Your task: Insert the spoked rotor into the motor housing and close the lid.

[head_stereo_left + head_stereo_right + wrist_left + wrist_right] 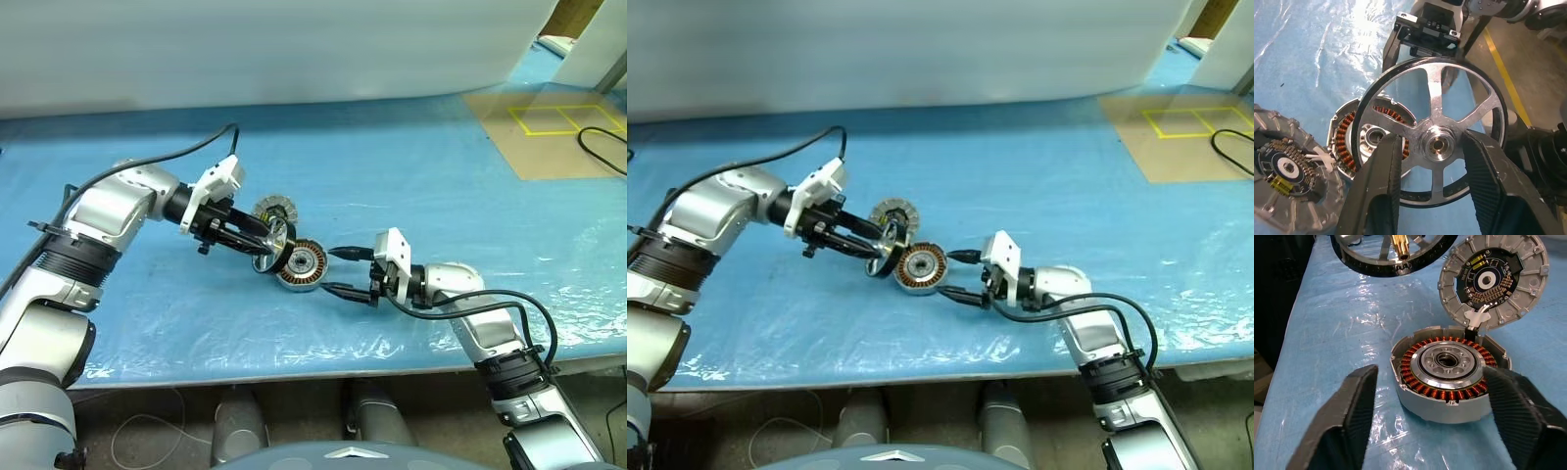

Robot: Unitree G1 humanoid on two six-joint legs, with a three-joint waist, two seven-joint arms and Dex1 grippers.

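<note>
My left gripper (263,242) is shut on the spoked rotor (1432,132), a dark-rimmed wheel with silver spokes and hub. It holds the rotor tilted just above and to the left of the motor housing (301,264). The housing is a silver ring with copper windings (1449,372), standing on the blue table. The lid (274,209) leans just behind the housing, ribbed face with the green-yellow centre (1493,279) showing. My right gripper (331,270) is open just right of the housing, its black fingers (1347,421) on either side of it and not touching.
The blue plastic-covered table (411,186) has its front edge close to me. A brown board with yellow tape squares (554,127) and a black cable (598,147) lie at the far right. A pale wall panel (274,49) runs along the back.
</note>
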